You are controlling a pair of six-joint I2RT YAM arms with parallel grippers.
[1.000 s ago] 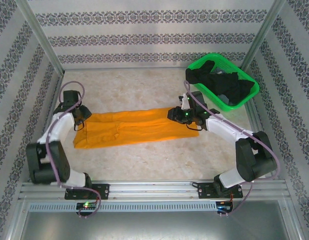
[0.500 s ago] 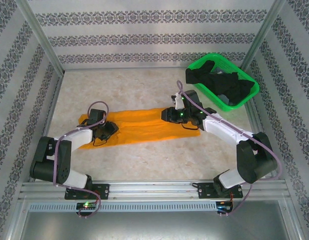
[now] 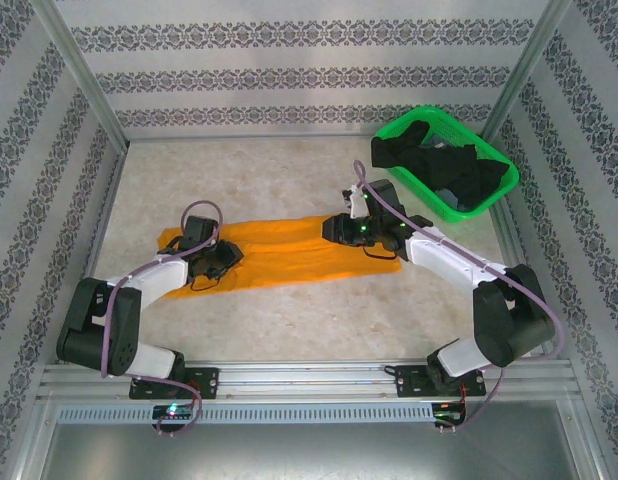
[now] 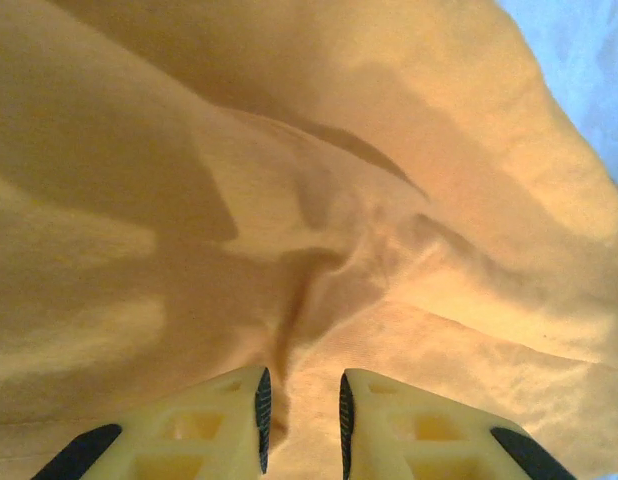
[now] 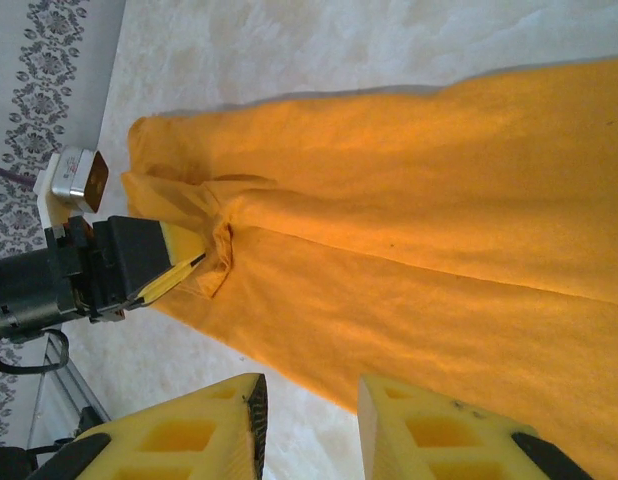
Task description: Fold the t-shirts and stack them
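The mustard-orange t-shirt [image 3: 289,255] lies as a long folded strip across the middle of the table. My left gripper [image 3: 227,258] rests low on its left part. In the left wrist view the jaws [image 4: 301,410] stand close together with a raised ridge of orange cloth [image 4: 289,150] between them, not yet pinched. The right wrist view shows that ridge from the side, at the left gripper [image 5: 204,258] on the shirt [image 5: 409,220]. My right gripper [image 3: 332,228] hovers over the shirt's right part. Its jaws [image 5: 309,420] are open, with nothing between them. Black t-shirts [image 3: 444,165] lie heaped in the basket.
The green mesh basket [image 3: 441,207] stands at the back right, close behind the right arm. Patterned walls with metal posts close in the table on three sides. Bare pale tabletop [image 3: 249,180] lies behind the shirt and in front of it.
My left gripper moved from the shirt's far left end to the right and nearer, and its jaws narrowed. The right gripper shifted slightly left.
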